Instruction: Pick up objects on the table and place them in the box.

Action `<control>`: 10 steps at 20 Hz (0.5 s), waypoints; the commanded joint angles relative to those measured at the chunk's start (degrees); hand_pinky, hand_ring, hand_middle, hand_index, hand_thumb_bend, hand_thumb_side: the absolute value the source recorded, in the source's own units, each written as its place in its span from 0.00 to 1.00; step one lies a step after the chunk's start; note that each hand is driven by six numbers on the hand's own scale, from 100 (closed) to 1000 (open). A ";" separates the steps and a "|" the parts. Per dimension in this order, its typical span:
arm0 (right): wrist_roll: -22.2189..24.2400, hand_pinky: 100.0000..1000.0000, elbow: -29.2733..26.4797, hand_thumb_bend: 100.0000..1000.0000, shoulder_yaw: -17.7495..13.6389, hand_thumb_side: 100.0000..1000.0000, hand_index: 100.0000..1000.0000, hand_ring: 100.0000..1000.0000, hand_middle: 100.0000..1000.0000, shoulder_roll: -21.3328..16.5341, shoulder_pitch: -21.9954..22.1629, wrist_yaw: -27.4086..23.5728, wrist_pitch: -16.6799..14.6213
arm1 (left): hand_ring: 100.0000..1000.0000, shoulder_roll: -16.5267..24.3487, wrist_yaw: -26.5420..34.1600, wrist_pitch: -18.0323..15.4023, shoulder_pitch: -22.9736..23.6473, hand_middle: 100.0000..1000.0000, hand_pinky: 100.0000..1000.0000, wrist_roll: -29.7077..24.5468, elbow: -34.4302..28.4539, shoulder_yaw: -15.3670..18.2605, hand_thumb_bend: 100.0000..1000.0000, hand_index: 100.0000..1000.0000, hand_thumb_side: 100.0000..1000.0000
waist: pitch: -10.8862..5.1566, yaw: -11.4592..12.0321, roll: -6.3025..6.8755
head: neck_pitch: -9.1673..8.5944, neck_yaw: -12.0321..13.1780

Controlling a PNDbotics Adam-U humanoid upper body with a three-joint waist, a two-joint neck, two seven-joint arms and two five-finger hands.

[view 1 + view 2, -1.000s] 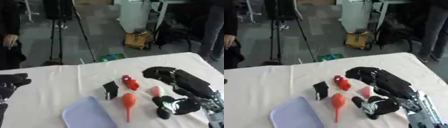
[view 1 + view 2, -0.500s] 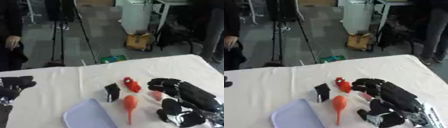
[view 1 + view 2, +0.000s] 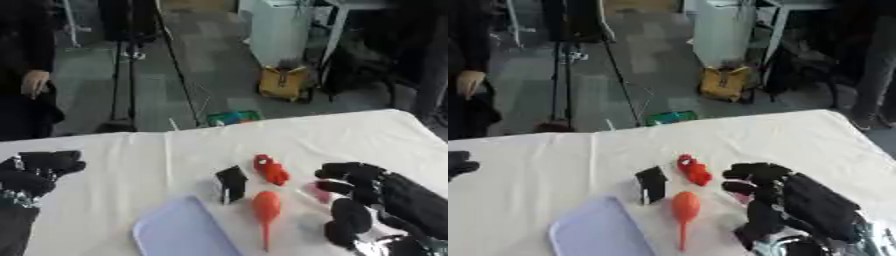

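My right hand (image 3: 814,202) comes in from the lower right, open, its bent fingers spread over a small pink thing (image 3: 316,192) that is partly hidden; I cannot tell whether they touch it. To its left lie a red toy (image 3: 271,170), an orange bulb with a thin stem (image 3: 266,209) and a small black box (image 3: 232,183). A flat lavender box (image 3: 181,235) sits at the near edge, left of the bulb. At the lower left my left hand (image 3: 37,172) rests open, away from everything.
The white table (image 3: 157,150) runs to a far edge with floor beyond. A tripod (image 3: 131,60), a yellow bag (image 3: 284,85) and a green item (image 3: 229,118) are on that floor. A person's hand (image 3: 33,82) shows at far left.
My right hand has drawn back toward the near edge and now covers the pink thing. The left hand has shifted slightly. The objects have stayed put.
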 commanded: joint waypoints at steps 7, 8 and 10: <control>-8.30 0.83 -1.50 0.21 -1.93 1.00 0.93 0.92 0.88 -5.12 1.47 0.24 -1.39 | 0.82 0.87 -0.19 0.11 -0.70 0.69 0.82 -0.32 -0.83 0.15 0.00 0.65 1.00 | -0.57 -0.09 -0.47 | -0.37 5.28; -8.67 0.83 -1.47 0.22 -2.08 1.00 0.93 0.91 0.88 -5.27 1.62 0.27 -1.39 | 0.82 0.88 -0.21 0.12 -0.71 0.69 0.82 -0.34 -0.83 0.15 0.00 0.65 1.00 | -0.52 -0.12 -0.48 | -0.22 5.51; -9.41 0.82 -1.34 0.23 -2.52 1.00 0.93 0.91 0.88 -5.66 1.96 0.06 -1.39 | 0.82 0.91 -0.24 0.11 -0.74 0.69 0.82 -0.36 -0.83 0.16 0.01 0.65 1.00 | -0.45 -0.16 -0.50 | 0.08 5.87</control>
